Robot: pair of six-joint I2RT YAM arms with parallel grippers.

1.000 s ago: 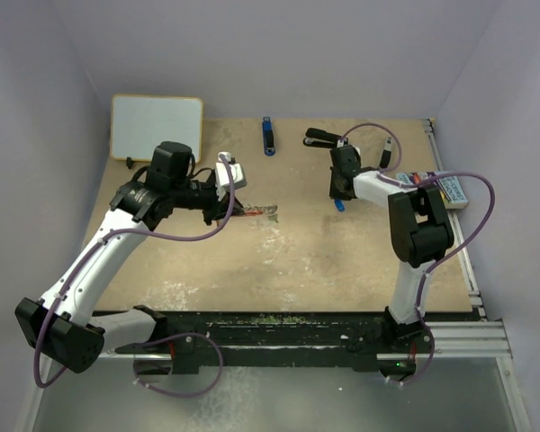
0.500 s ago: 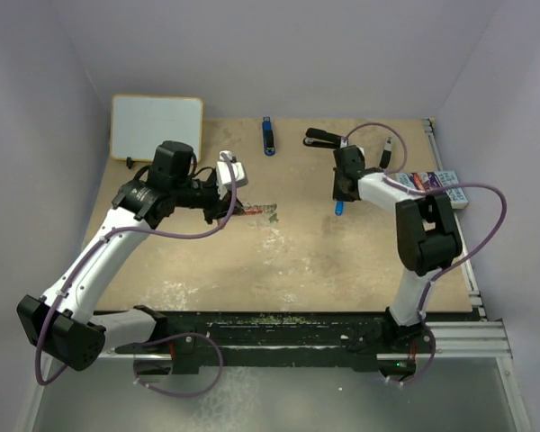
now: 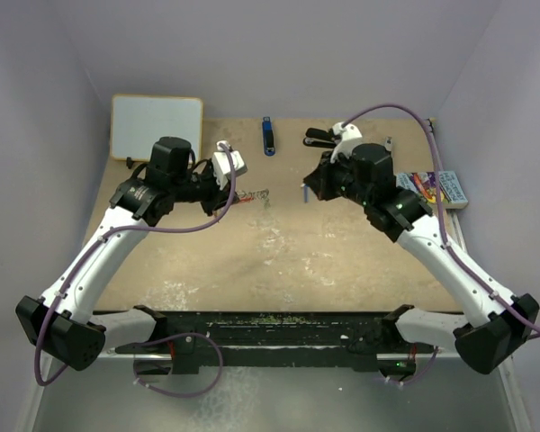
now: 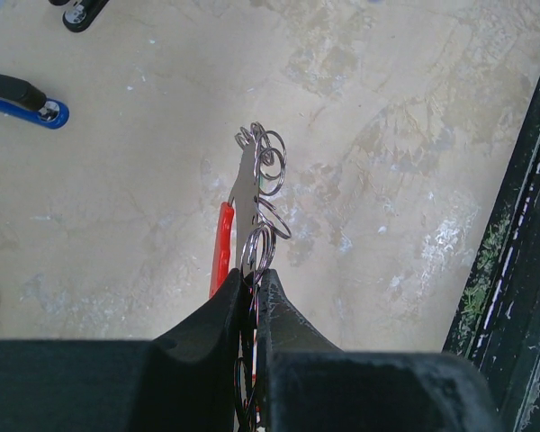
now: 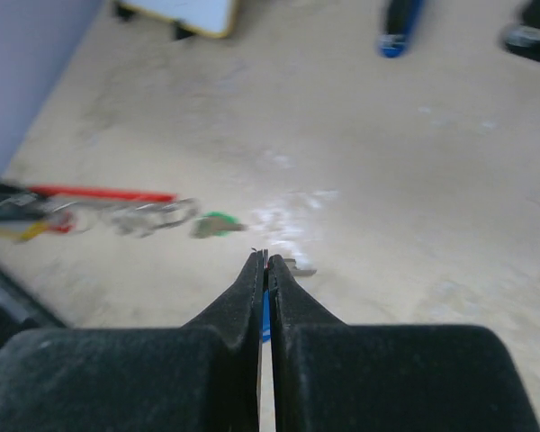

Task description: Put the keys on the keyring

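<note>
L gripper (image 4: 255,281) clenched on keyring (image 4: 221,245), above worktop (image 3: 342,261), nearer far edge. R gripper (image 5: 265,263) clenched on blue-tag key (image 5: 265,317), near keyring.

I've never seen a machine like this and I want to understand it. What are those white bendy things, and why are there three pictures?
Those are two robot arms, the left arm and the right arm, bolted to a table. The big picture looks down from above. The other two come from a little camera on each wrist, so you see that arm's black jaws up close. The left jaws are pinched shut on the keyring, a red clip with silver rings. The right jaws are pinched shut on what looks like a tiny key with a blue tag. On the table lie a whiteboard, a blue-and-black stick, a black stapler and a colourful box.
</note>
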